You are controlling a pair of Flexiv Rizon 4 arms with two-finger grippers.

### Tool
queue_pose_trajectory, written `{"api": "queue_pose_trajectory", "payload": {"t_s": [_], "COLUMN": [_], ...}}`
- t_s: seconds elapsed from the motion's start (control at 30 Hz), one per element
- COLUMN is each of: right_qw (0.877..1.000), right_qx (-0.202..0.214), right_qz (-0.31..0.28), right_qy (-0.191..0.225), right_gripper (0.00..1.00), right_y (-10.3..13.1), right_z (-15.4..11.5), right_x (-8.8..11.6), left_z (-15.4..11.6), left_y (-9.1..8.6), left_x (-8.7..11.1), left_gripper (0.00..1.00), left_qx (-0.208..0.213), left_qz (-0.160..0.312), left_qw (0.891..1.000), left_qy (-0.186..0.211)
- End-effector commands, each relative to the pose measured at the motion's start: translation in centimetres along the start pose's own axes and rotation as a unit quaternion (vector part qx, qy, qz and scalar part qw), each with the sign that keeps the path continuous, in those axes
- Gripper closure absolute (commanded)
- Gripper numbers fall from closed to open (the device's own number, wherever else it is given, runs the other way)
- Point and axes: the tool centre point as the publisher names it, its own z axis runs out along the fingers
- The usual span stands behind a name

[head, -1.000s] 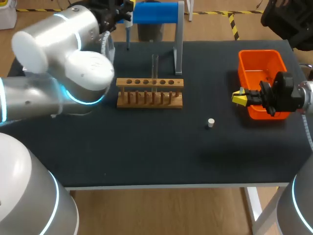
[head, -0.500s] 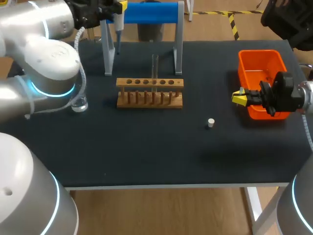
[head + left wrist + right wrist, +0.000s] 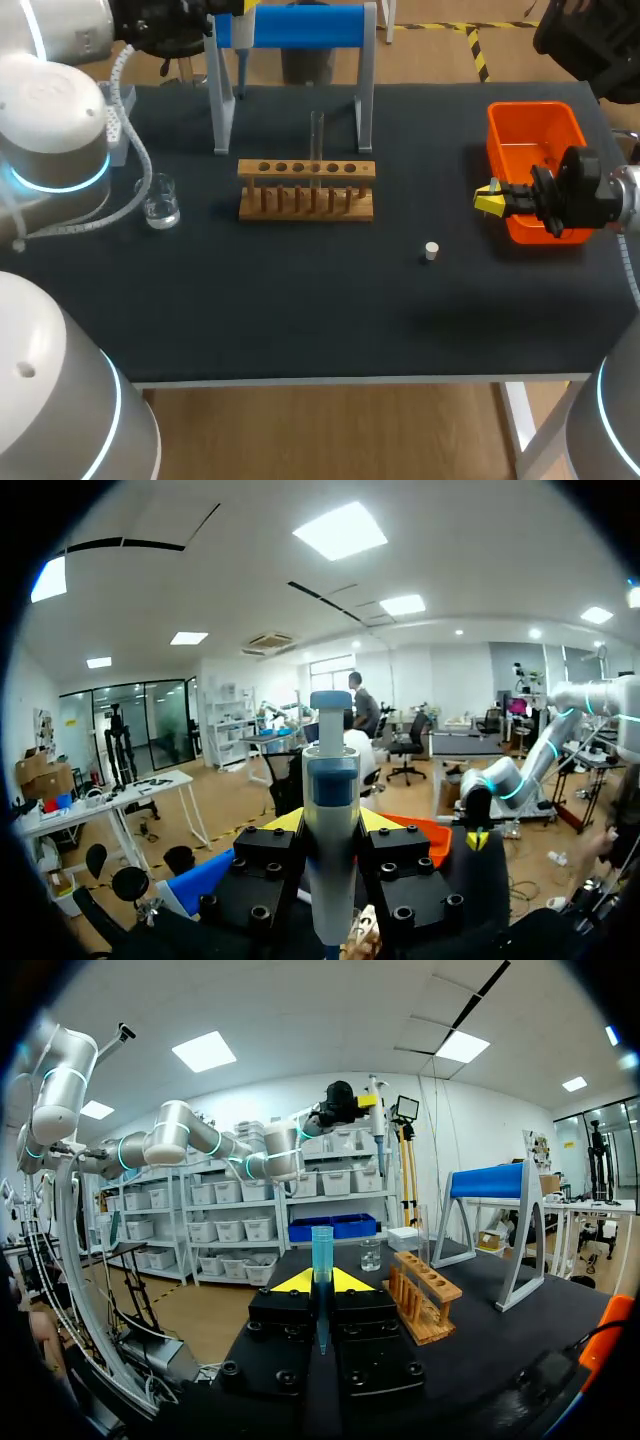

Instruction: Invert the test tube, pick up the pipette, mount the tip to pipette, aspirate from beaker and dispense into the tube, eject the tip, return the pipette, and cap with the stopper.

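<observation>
Left gripper [image 3: 331, 825] clamped on the pipette [image 3: 330, 780] far left by the blue stand [image 3: 305, 28], right gripper [image 3: 320, 1282] pinching a blue pipette tip [image 3: 321, 1248] beside the orange bin [image 3: 535, 130], test tube [image 3: 316, 140] upright in the central wooden rack [image 3: 307, 190], beaker [image 3: 160, 203] left of it, stopper [image 3: 431, 250] on the table [image 3: 300, 320] near-right.

A test tube [image 3: 316, 135] stands in the wooden rack [image 3: 306, 192], with beaker [image 3: 160, 203] and stopper [image 3: 431, 250] apart.
</observation>
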Motion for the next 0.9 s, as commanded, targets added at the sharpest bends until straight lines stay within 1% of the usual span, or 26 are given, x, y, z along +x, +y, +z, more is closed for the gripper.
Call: {"api": "queue_pose_trajectory", "payload": {"t_s": [0.03,0.13,0.33,0.37,0.43,0.5,0.67,0.9], "right_qw": [1.000,1.000,1.000,1.000,1.000,1.000,1.000,1.000], "right_qx": [0.000,0.000,0.000,0.000,0.000,0.000,0.000,0.000], "right_qz": [-0.001,-0.001,-0.001,-0.001,-0.001,-0.001,-0.001,-0.001], "right_qy": [0.000,0.000,0.000,0.000,0.000,0.000,0.000,0.000], "right_gripper": [1.00,1.00,1.00,1.00,1.00,1.00,1.00,1.00], "right_y": [0.0,0.0,0.0,0.0,0.0,0.0,0.0,0.0], "right_z": [-0.1,-0.1,-0.1,-0.1,-0.1,-0.1,-0.1,-0.1], "right_x": [0.1,0.1,0.1,0.1,0.1,0.1,0.1,0.1], "left_z": [-3.3,-2.8,-1.6,-1.4,-1.0,-0.6,0.4,1.4], "left_y": [-0.9,-1.6,-2.8,-3.0,-3.2,-3.4,-3.9,-4.3], "left_x": [1.6,3.5,7.2,7.8,8.8,9.7,11.7,14.1], "left_gripper": [1.00,1.00,1.00,1.00,1.00,1.00,1.00,1.00], "left_qx": [0.016,0.009,0.012,0.007,0.011,0.011,0.027,0.044], "left_qz": [0.002,0.008,0.006,0.010,0.007,0.009,0.016,0.015], "left_qw": [0.996,0.993,0.985,0.984,0.983,0.983,0.982,0.982], "left_qy": [0.091,0.117,0.173,0.177,0.184,0.184,0.188,0.184]}}
